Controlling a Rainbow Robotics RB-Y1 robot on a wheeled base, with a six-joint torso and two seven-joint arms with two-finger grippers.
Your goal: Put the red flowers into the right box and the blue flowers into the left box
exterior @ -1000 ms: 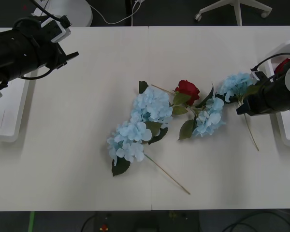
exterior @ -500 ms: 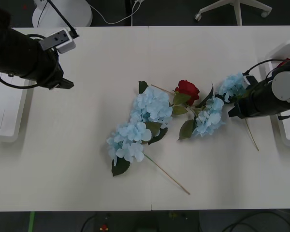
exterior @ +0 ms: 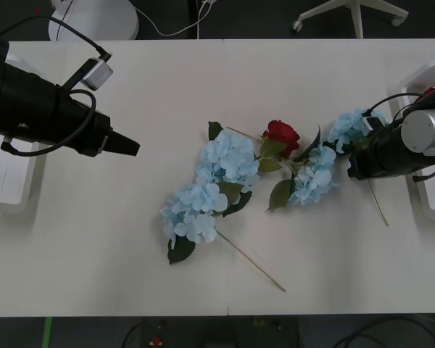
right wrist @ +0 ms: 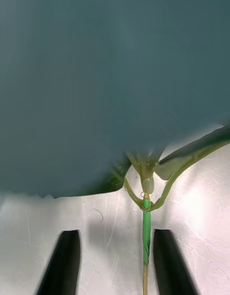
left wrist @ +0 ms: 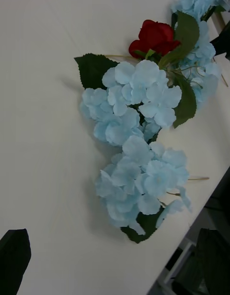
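Between the open black fingers (right wrist: 62,261) of the right gripper (exterior: 354,168) runs a green stem (right wrist: 146,237) — the blue flowers (exterior: 351,127) it belongs to lie just ahead, beside the right box (exterior: 428,190). Left gripper (exterior: 130,147), fingers apart, hovers over bare table (exterior: 116,239), short of the blue flowers — a rose (exterior: 281,134) beyond them.

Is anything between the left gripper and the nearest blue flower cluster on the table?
Nothing visible. The left gripper is open above bare table, and the nearest blue flowers lie to its right with open surface between. The red rose lies beyond them.
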